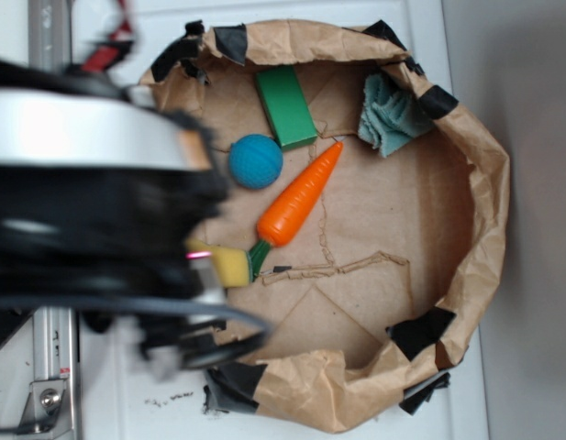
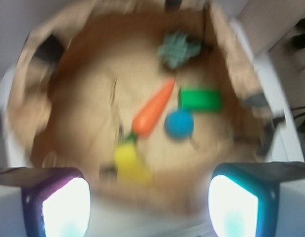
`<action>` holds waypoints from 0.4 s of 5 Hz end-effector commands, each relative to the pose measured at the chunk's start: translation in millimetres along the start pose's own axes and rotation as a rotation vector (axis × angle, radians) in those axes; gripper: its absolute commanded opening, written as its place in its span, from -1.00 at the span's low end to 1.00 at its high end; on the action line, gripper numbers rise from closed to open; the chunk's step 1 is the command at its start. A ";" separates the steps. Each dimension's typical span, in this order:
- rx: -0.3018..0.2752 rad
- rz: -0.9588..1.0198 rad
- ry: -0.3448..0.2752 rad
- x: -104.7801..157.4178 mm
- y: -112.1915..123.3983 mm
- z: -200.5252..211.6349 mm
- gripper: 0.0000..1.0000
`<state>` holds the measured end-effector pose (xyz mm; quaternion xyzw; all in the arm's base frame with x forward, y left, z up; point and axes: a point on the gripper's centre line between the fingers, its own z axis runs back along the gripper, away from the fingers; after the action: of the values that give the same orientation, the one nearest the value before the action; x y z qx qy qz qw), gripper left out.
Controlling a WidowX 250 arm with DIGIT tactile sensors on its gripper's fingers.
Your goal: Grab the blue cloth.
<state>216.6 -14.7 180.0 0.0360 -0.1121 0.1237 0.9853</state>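
The blue cloth is a pale teal ribbed fabric piece lying against the far right wall of the brown paper basin. In the blurred wrist view it sits at the top centre. My gripper is open and empty, its two glowing pads wide apart, high above the basin's left side. In the exterior view the arm is a large blurred dark mass at the left, far from the cloth.
In the basin lie a green block, a round blue ball, an orange carrot and a yellow piece. Black tape patches line the crumpled paper rim. A metal rail stands at the left.
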 end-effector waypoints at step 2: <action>0.134 0.117 -0.118 38.6 15.1 -88.9 1.00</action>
<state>264.5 11.8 88.9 0.1089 -0.1426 0.1800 0.9672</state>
